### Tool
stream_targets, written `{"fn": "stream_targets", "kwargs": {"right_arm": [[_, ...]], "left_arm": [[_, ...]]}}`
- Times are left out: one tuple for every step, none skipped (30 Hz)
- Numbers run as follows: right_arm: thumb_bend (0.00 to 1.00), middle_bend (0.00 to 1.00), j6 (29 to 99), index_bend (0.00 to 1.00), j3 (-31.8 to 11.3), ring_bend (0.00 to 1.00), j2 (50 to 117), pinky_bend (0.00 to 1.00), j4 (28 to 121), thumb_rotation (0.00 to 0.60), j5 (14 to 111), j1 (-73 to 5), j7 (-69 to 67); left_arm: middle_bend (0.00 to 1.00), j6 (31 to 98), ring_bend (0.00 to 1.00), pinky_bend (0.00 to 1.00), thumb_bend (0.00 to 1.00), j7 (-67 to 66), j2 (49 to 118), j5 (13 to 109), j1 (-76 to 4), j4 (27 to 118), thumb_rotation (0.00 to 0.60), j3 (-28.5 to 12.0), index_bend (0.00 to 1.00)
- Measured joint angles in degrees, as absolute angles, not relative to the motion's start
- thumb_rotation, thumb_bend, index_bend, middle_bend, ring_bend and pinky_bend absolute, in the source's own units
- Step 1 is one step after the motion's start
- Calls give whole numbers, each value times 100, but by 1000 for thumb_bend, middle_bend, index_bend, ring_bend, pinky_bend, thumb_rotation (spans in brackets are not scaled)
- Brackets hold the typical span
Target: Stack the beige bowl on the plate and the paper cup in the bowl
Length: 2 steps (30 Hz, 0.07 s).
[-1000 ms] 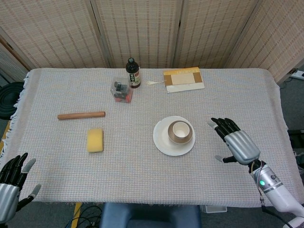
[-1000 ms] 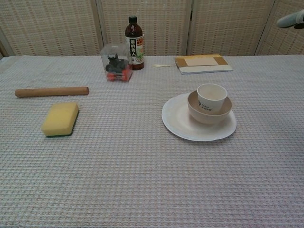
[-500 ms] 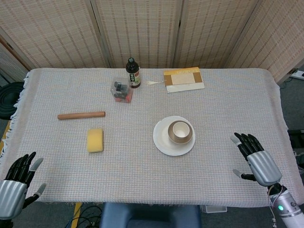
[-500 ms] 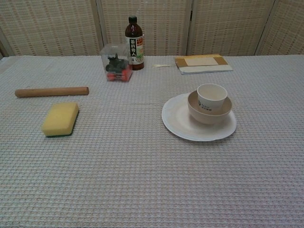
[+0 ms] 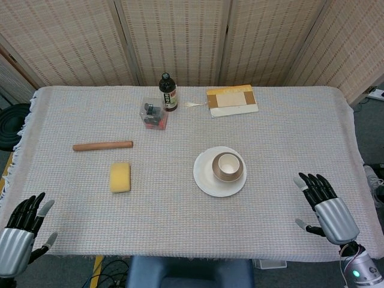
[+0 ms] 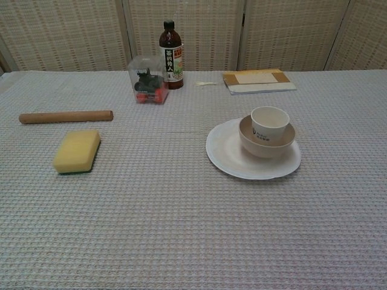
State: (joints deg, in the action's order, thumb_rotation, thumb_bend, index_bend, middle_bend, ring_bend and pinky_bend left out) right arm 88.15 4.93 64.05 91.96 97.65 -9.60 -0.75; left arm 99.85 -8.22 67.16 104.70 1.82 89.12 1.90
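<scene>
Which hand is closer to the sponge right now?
Left. The left hand sits at the table's near-left corner, below and left of the sponge. The right hand is at the near-right edge, across the plate from it.

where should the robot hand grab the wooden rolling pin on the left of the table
Grip the wooden rolling pin around its middle, coming straight down from above with fingers spanning its narrow width. It lies flat and runs left to right on the tablecloth, a plain, even cylinder, so the centre should balance best. The left robot hand is nearer; the yellow sponge sits apart, leaving room.
</scene>
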Motion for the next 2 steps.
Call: {"fn": "stream_targets", "kwargs": {"right_arm": [[153,0,8771,0,490,0,6418,0,9194,600,9758,-961,-43],[153,0,8737,0,488,0,6429,0,9190,600,9754,-961,-10]], "left_arm": [[11,9991,12,147,314,-810,6708,10481,183,8916,600,193,124],[11,9987,12,147,314,-809,6707,10494,178,8921,600,197,124]]}}
